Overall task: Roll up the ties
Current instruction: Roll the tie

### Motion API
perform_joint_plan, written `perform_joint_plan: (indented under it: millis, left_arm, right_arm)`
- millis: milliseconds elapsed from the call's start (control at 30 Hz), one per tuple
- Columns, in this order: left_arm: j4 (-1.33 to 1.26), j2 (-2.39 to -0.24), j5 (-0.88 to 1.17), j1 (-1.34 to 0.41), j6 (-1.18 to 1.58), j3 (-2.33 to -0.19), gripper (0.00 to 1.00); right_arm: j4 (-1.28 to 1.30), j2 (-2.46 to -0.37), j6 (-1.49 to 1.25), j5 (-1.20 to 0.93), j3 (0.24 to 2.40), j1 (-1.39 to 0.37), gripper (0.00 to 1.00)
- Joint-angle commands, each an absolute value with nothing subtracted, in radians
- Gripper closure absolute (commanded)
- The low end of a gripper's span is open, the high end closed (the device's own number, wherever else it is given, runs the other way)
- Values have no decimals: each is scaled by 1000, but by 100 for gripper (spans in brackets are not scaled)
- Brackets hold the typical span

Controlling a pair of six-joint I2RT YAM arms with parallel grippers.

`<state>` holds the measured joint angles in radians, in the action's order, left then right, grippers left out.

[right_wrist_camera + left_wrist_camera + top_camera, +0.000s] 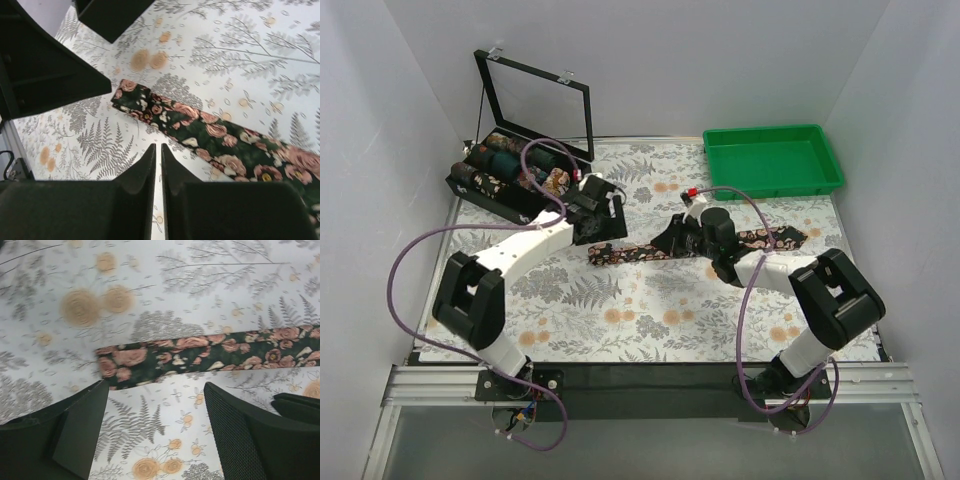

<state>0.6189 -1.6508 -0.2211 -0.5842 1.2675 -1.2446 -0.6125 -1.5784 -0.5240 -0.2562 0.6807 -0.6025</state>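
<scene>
A dark tie (640, 250) with pink-tan roses lies flat across the floral table cover, its narrow end at the left and its wide end at the right. My left gripper (603, 232) is open and empty, just above and short of the narrow end; in the left wrist view the tie (200, 352) lies beyond the open gripper (156, 387). My right gripper (673, 238) hovers over the tie's middle. In the right wrist view it (158, 147) is shut and empty beside the tie (210, 132).
A black box (470, 190) with its clear lid up stands at the back left and holds several rolled ties (505, 160). A green tray (772, 160) sits at the back right. White walls enclose the table.
</scene>
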Motion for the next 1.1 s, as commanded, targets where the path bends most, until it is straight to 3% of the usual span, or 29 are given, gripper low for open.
perform_joint_plan:
  millis: [0,267,633,1067]
  left_arm:
    - [566,-1510,-177,-500,1285,-1123,28]
    - [396,-1439,81,-328,1290,-893,30]
    - [371,-1477,103,-314,1289,-876,34]
    - [359,-1500,98,-314,1304,-842,39]
  right_arm:
    - [-667,-1649,-518,-388,771,-610,87]
    - [-690,-1891,-566,-538,1011,-663,84]
    - [-730,-2126,-621,-601,1239,-718,86]
    - [-805,-2240,-644,-586,1155,-715,93]
